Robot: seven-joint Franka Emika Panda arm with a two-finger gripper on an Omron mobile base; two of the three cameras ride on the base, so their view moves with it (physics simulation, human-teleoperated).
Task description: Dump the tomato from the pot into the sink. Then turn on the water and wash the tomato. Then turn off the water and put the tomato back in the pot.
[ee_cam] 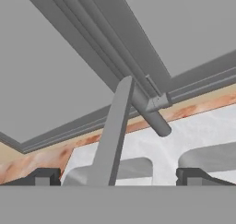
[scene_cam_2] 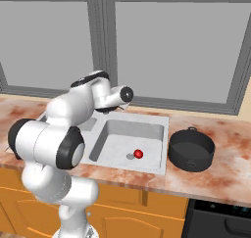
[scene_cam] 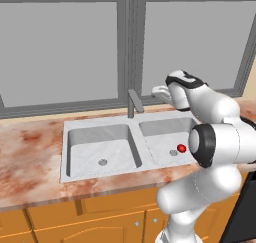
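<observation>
The small red tomato (scene_cam: 181, 148) (scene_cam_2: 138, 154) lies on the floor of the sink's right basin, beside the drain. The light grey sink (scene_cam: 100, 124) (scene_cam_2: 165, 149) is set into the marbled counter. The black pot (scene_cam_2: 191, 149) stands upright on the counter just right of the sink. My gripper (scene_cam: 155, 92) (ee_cam: 119, 177) hovers open above the back of the sink, level with the grey faucet (scene_cam: 133, 103) (ee_cam: 113, 140). In the hand view the faucet rises close between my two spread fingertips (ee_cam: 44, 177), untouched.
A wide grey window (scene_cam: 65, 47) runs behind the counter, its sill just beyond the faucet. The left basin (scene_cam: 102, 154) holds nothing but its drain. Orange cabinets (scene_cam: 100, 222) sit below, and a dark stove (scene_cam_2: 220, 217) is at the lower right.
</observation>
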